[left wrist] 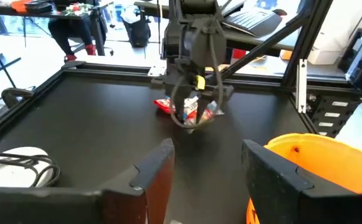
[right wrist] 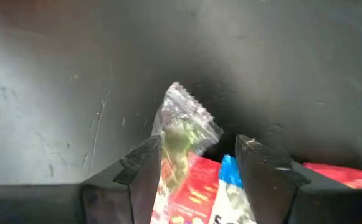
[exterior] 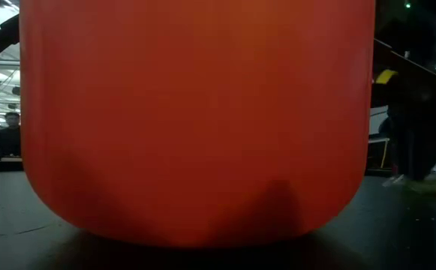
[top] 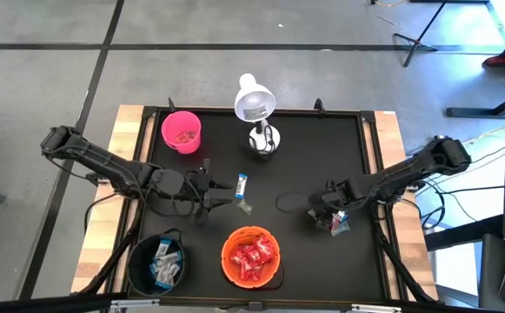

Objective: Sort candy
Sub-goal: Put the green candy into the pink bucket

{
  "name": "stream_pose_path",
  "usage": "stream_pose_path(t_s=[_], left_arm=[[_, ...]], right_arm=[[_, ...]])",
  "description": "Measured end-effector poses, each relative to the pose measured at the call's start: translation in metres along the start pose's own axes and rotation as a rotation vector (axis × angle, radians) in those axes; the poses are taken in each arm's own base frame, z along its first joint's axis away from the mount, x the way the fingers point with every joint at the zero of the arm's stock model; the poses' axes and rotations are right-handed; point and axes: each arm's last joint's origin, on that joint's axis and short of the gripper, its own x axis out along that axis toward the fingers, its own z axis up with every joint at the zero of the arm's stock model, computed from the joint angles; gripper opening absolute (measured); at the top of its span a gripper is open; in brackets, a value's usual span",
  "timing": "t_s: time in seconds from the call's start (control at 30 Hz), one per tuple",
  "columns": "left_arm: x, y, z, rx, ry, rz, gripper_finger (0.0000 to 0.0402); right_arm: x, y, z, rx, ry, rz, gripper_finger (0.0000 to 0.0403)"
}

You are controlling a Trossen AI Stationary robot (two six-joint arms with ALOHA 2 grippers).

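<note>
The right claw (top: 333, 219) is lowered, fingers apart, astride a candy cluster (right wrist: 190, 168) on the worktop (top: 322, 156); two loose sweets (top: 243, 193) lie just ahead of the spread left claw (top: 220, 196)

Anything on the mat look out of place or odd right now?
A blue-and-white wrapped candy and a clear-wrapped greenish one lie loose on the black mat, outside any bowl, just past the open left tool. A small mixed pile of wrapped candies sits unsorted under the open right tool.
</note>
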Motion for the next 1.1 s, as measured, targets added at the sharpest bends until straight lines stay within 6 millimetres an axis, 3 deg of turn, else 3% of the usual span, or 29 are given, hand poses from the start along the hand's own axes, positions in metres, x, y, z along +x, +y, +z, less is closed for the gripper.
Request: stream_pose_path(t_s=[0.33, 0.6, 0.87, 1.1], left_arm=[[0.005, -0.001, -0.004, 0.009, 0.020, 0.008, 0.0176], [0.008, -0.001, -0.006, 0.013, 0.026, 0.028, 0.0176], [0.008, -0.001, -0.006, 0.012, 0.025, 0.033, 0.0176], [0.009, -0.001, -0.007, 0.014, 0.027, 0.046, 0.0176]], right_arm=[[0.012, 0.013, -0.007, -0.060, 0.003, -0.043, 0.0175], [0.010, 0.014, -0.006, -0.059, -0.005, -0.025, 0.0097], [-0.003, 0.028, 0.010, -0.095, -0.060, 0.026, 0.0017], [-0.024, 0.043, 0.030, -0.154, -0.160, 0.052, 0.0012]])
